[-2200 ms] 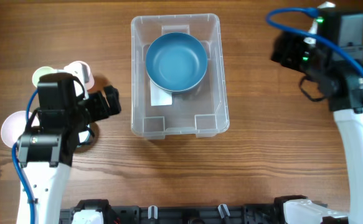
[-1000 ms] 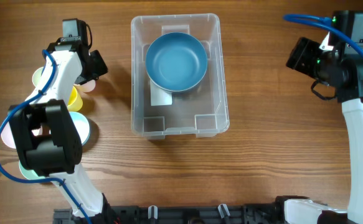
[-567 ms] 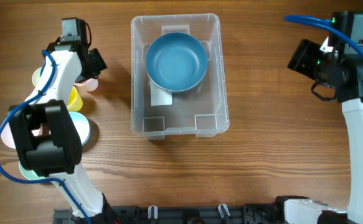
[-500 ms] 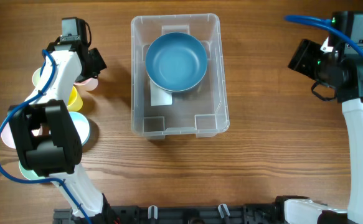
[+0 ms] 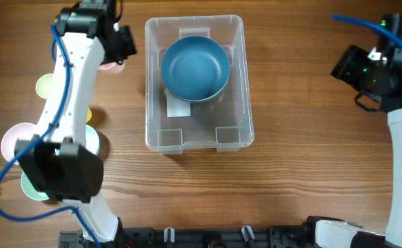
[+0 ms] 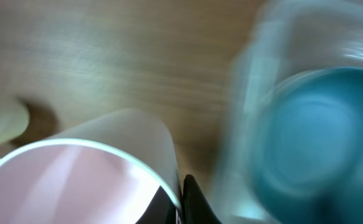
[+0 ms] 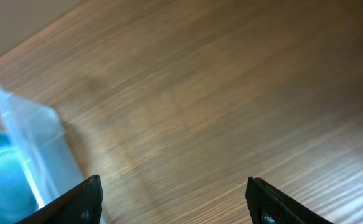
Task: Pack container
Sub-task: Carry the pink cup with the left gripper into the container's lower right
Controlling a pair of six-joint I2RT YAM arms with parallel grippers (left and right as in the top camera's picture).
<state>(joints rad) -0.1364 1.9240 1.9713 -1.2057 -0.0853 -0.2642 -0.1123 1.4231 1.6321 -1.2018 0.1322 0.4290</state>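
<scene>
The container [image 5: 243, 103], a clear plastic bin, stands mid-table with a blue bowl [image 5: 194, 67] in its far half. My left gripper [image 5: 123, 43] hovers just left of the bin's far left corner. It is shut on the rim of a pink cup [image 5: 109, 66]. In the left wrist view the fingers [image 6: 197, 202] pinch the pink cup's [image 6: 75, 180] wall, with the blurred container [image 6: 249, 81] and blue bowl [image 6: 318, 130] to the right. My right gripper [image 5: 342, 67] stands open over bare wood right of the bin, with nothing between its fingers [image 7: 81, 199]. The container's corner [image 7: 25, 130] shows at the left of that view.
Left of the bin, partly under my left arm, lie a pale green cup [image 5: 47, 86], a yellow cup [image 5: 89, 114], a pink plate [image 5: 13, 141], a light blue bowl [image 5: 98, 142] and a green dish [image 5: 29, 187].
My left gripper shut on the pink cup's rim, then carried it up and right toward the bin's far left corner. The right arm drifted slightly right.
</scene>
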